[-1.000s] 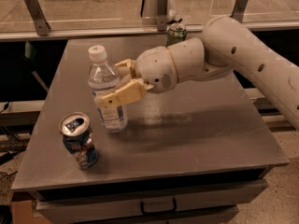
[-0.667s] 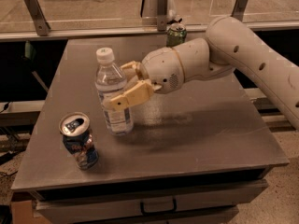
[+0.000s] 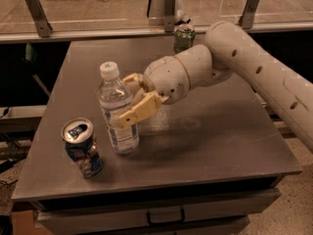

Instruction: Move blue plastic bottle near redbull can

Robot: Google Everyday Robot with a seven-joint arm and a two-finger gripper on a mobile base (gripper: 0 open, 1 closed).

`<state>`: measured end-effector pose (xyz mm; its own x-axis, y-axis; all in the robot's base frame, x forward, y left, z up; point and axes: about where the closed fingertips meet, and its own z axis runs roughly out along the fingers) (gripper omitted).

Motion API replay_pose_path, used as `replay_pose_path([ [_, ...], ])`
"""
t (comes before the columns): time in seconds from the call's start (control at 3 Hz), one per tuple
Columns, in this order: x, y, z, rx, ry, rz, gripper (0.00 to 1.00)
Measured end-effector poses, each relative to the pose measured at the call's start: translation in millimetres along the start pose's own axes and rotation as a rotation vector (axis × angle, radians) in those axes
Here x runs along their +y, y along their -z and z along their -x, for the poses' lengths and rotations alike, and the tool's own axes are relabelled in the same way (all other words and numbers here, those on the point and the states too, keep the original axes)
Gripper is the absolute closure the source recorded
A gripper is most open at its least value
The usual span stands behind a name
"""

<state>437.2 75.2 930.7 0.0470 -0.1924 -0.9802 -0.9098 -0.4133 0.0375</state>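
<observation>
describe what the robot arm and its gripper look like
The arm is a thick, smooth off-white tube with a few small dark dots along it, ending in a bulbous rounded wrist. The gripper, at the bottle on the left of the table, has two blocky tan fingers. No cables or labels show.

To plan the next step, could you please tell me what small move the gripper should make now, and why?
Probably open the fingers and let go. The gripper is shut on the bottle, which stands upright, seemingly resting on the table, close beside the redbull can and apparently not touching it, so the placement looks done.
</observation>
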Motion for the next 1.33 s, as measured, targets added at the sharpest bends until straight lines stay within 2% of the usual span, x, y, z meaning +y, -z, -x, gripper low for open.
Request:
replay_pose_path([
  [0.33, 2.0, -12.7, -6.0, -0.006, 0.011, 0.055, 0.85],
  [0.67, 2.0, -23.3, -10.2, -0.008, 0.025, 0.099, 0.62],
  [1.33, 2.9, -25.5, -11.2, -0.005, 0.032, 0.116, 0.15],
])
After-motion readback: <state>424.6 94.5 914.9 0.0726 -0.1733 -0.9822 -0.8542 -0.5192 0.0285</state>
